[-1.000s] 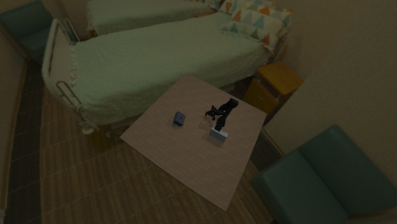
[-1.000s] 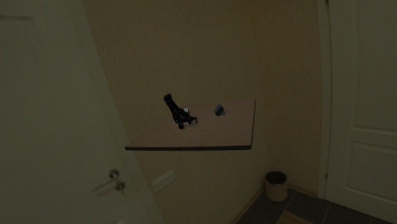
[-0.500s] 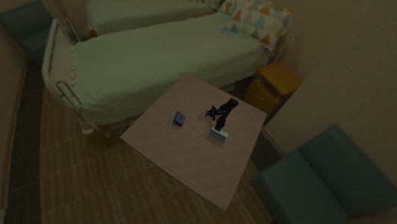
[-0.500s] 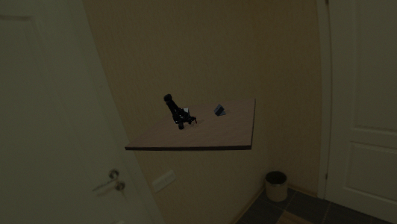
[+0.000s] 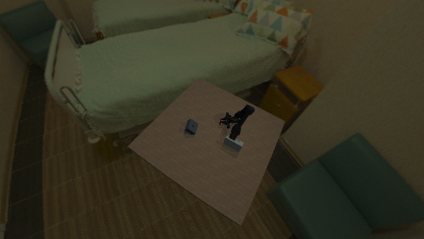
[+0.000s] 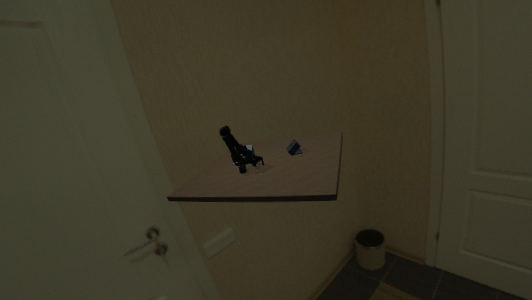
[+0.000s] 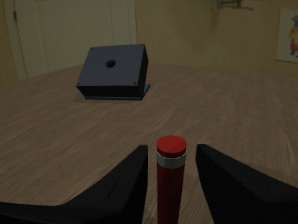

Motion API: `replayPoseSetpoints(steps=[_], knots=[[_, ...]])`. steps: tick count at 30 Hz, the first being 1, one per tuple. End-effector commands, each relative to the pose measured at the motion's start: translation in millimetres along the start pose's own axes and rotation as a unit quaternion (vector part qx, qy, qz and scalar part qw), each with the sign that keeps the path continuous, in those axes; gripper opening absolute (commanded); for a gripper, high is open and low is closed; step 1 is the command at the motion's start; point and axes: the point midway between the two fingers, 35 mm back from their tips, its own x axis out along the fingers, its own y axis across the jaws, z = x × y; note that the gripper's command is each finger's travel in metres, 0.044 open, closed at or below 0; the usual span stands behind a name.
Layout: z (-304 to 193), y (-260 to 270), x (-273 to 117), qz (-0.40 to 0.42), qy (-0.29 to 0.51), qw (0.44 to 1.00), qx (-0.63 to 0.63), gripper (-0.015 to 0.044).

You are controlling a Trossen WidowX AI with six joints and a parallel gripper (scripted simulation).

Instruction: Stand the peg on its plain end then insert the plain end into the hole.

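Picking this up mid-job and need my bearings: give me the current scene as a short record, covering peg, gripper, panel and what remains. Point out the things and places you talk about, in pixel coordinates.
peg (image 7: 170, 192): red, upright, white-banded end up; lower end out of the wrist view
gripper (image 5: 221, 122) (image 6: 261, 162) (image 7: 171, 152): open, one finger on each side of the peg, visible gaps both sides
sloped panel (image 5: 190, 126) (image 6: 293, 147) (image 7: 102, 75): on the table (image 5: 207, 175) (image 6: 260, 190) (image 7: 215, 107), away from the peg
hole (image 7: 110, 64): in the panel's face, peg not in it
remaining: regrasp, insertion, final release, retreat
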Motion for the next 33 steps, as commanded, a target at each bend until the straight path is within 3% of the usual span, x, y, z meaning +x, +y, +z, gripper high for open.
replayPoseSetpoints(steps=[1,26,33], knots=[[0.0,0.0,0.0,0.000,0.000,1.000,0.000,0.0130],[0.0,0.0,0.0,0.000,0.000,1.000,0.000,0.0130],[0.0,0.0,0.0,0.000,0.000,1.000,0.000,0.0314]])
